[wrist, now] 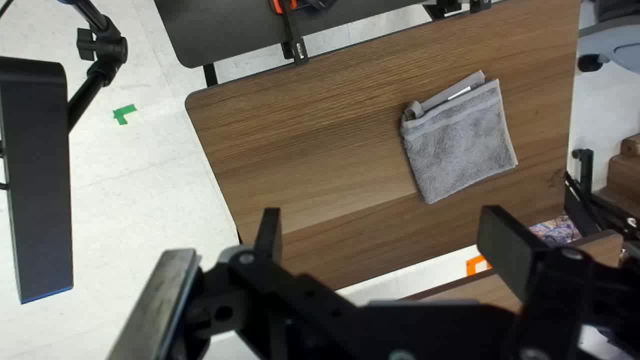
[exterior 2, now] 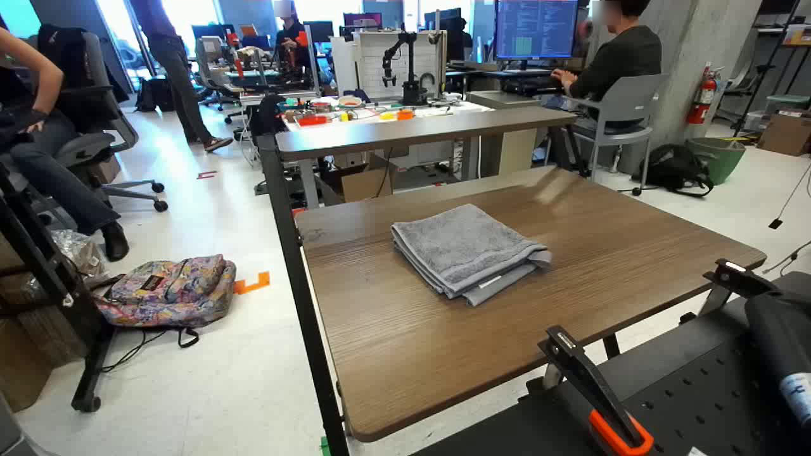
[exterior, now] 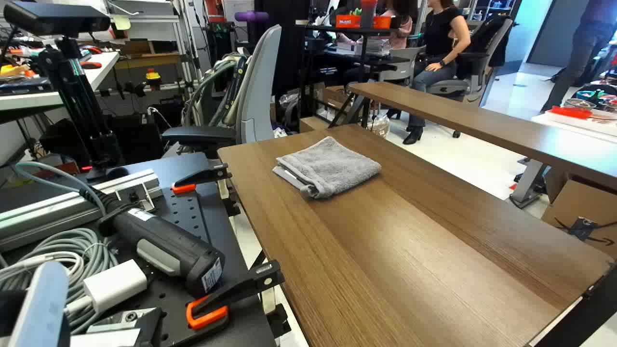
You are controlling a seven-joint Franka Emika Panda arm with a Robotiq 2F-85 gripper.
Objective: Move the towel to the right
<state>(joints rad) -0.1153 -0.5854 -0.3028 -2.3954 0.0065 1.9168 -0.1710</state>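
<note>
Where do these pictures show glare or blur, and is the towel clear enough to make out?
In an exterior view, a pale sheen spreads over the brown tabletop; in an exterior view, the distant windows look washed out; in the wrist view, the gripper is dark and slightly soft-edged, while the towel is clear enough to show its folded edge.

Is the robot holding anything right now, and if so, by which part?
Nothing is held: the gripper is open and empty, and the folded gray towel lies apart from it on the brown table.
</note>
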